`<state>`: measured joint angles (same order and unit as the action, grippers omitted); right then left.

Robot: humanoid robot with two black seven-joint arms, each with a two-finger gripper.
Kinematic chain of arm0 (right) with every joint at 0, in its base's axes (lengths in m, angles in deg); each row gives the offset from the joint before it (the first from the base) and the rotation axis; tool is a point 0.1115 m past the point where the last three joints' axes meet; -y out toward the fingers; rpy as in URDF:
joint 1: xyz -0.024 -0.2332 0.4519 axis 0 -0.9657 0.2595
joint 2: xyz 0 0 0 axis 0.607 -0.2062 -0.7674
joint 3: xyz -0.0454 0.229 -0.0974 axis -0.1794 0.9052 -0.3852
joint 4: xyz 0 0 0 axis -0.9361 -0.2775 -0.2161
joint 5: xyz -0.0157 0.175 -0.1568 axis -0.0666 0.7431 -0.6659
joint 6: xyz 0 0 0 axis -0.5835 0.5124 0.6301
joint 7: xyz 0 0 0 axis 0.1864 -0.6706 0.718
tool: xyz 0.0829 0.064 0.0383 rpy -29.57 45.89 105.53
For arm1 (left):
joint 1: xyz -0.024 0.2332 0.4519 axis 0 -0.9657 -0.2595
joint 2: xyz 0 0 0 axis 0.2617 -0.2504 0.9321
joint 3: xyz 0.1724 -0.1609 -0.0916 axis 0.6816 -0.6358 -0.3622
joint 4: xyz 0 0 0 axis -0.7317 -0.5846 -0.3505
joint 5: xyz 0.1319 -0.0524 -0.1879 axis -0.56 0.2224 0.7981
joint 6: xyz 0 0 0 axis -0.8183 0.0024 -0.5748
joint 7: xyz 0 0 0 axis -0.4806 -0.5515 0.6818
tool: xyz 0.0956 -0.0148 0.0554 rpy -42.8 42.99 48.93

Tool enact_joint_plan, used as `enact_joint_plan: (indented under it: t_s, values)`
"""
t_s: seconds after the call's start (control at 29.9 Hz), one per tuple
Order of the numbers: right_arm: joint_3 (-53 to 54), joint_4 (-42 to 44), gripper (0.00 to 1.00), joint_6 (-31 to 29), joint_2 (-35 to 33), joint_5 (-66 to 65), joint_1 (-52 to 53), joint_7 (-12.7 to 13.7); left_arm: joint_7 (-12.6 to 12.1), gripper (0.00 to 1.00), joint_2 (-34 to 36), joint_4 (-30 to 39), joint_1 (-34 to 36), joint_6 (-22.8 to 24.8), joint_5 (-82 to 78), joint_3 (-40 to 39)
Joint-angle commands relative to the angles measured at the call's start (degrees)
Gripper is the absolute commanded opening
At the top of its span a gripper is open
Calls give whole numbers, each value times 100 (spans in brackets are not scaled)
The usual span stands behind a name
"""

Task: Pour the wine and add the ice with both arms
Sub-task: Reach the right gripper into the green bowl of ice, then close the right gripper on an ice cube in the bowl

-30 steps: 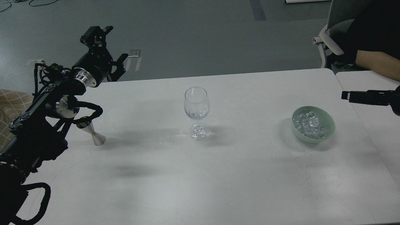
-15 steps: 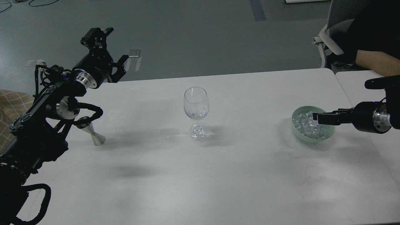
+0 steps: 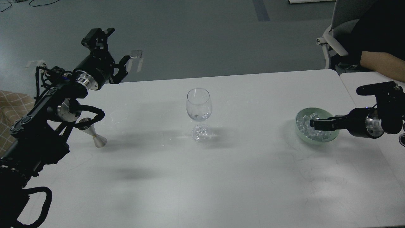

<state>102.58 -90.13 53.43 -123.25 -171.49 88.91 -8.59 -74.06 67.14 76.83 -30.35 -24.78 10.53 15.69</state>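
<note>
A clear stemmed glass (image 3: 198,106) stands upright at the table's middle; a little clear liquid seems to lie at its bottom, and no stream of wine shows. A pale green bowl (image 3: 317,139) at the right holds the heap of clear ice cubes (image 3: 306,124). My right gripper (image 3: 316,123) reaches in from the right with its tip low over the ice; its fingers are dark and cannot be told apart. My left gripper (image 3: 113,47) is open and empty, raised over the table's far left edge. A silver jigger (image 3: 95,135) stands below my left arm, partly hidden by it.
A person's bare forearm (image 3: 383,65) rests on a second table (image 3: 357,83) at the far right, by a grey chair (image 3: 335,38). A patterned cloth (image 3: 9,106) lies at the left edge. The white table (image 3: 202,177) stretches towards me.
My right arm has come in from the right and dropped, so its gripper tip now sits over the ice bowl. My left arm has hardly moved.
</note>
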Motion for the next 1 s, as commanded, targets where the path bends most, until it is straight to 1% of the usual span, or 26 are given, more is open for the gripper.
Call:
enact_joint_plan:
  t_s: [0.0, 0.07, 0.13, 0.2, 0.23, 0.27, 0.3, 0.7, 0.94, 0.97]
  values:
    - [-8, 22, 93, 0, 77, -9, -7, 48, 0, 98, -1, 0, 0, 0, 0, 1]
    - [-17, 22, 89, 0, 77, -9, -7, 83, 0, 98, -1, 0, 0, 9, 0, 10]
    - [-17, 48, 78, 0, 86, -53, -7, 127, 0, 98, -1, 0, 0, 0, 0, 1]
    - [-17, 48, 72, 0, 86, -80, -7, 127, 0, 98, -1, 0, 9, 9, 0, 1]
    - [-17, 48, 72, 0, 86, -80, -7, 127, 0, 98, -1, 0, 9, 9, 0, 1]
    - [-17, 57, 68, 0, 86, -80, -7, 127, 0, 98, -1, 0, 9, 0, 0, 10]
    - [-17, 57, 66, 0, 86, -80, -7, 127, 0, 98, -1, 0, 0, 0, 0, 1]
    - [-140, 75, 66, 0, 156, -71, -16, 127, 0, 98, -1, 0, 9, 9, 0, 10]
    - [-149, 84, 58, 0, 200, -71, -25, 136, 0, 98, -1, 0, 0, 9, 0, 19]
    - [-149, 84, 56, 0, 200, -62, -25, 136, 0, 98, -1, 0, 0, 9, 0, 19]
